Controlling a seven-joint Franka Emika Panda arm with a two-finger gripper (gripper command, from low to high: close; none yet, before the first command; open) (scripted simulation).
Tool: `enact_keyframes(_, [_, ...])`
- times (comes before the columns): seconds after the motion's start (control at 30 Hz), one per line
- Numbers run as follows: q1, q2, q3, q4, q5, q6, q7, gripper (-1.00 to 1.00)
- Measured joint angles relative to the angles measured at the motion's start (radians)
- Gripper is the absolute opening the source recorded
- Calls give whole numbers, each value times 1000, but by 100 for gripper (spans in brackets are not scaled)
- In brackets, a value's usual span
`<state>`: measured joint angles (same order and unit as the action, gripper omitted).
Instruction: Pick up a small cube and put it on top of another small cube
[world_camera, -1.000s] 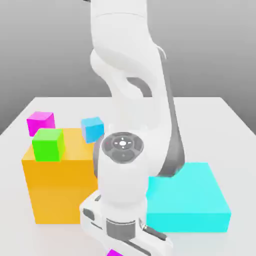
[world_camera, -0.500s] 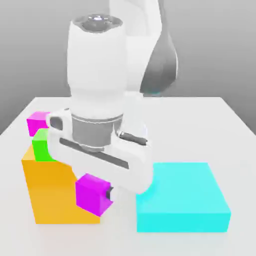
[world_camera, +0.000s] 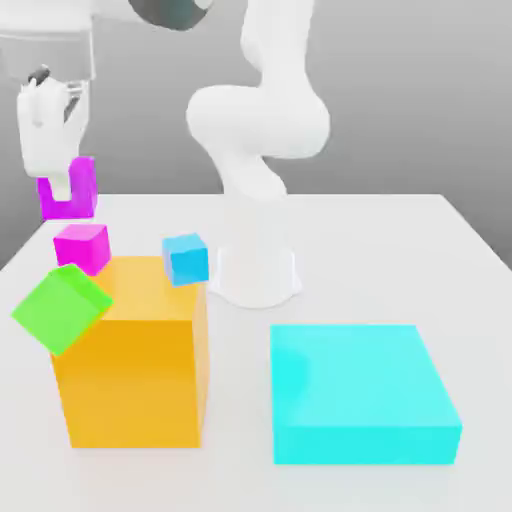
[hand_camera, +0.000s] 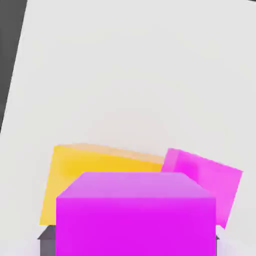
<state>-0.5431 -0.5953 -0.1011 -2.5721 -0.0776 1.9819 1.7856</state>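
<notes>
My gripper (world_camera: 60, 190) hangs at the far left of the exterior view, shut on a small magenta cube (world_camera: 84, 188). That held cube is in the air, just above the other small magenta cube (world_camera: 82, 247), which rests on the orange block's back left corner. In the hand view the held cube (hand_camera: 135, 215) sits close in front. Beyond it lie the other magenta cube (hand_camera: 205, 180) and the orange block (hand_camera: 90, 170), so the two cubes are not lined up.
A green cube (world_camera: 60, 307) is tilted off the orange block's upper left edge. A small light-blue cube (world_camera: 186, 258) sits on that block's back right corner. A wide cyan block (world_camera: 360, 390) lies at the front right. The arm's white base (world_camera: 255, 272) stands mid-table.
The arm swung from the table's front up to the back left, carrying the magenta cube. The green cube, earlier flat on the orange block, now tips over its left edge.
</notes>
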Motion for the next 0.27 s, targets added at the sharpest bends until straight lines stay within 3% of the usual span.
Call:
enact_keyframes(0.13, [-25,20,-18,-99,5,117,32,-100])
enact_keyframes(0.17, [-27,33,-20,-123,4,155,32,100])
enact_keyframes(0.27, [-27,33,-20,-123,5,155,32,100])
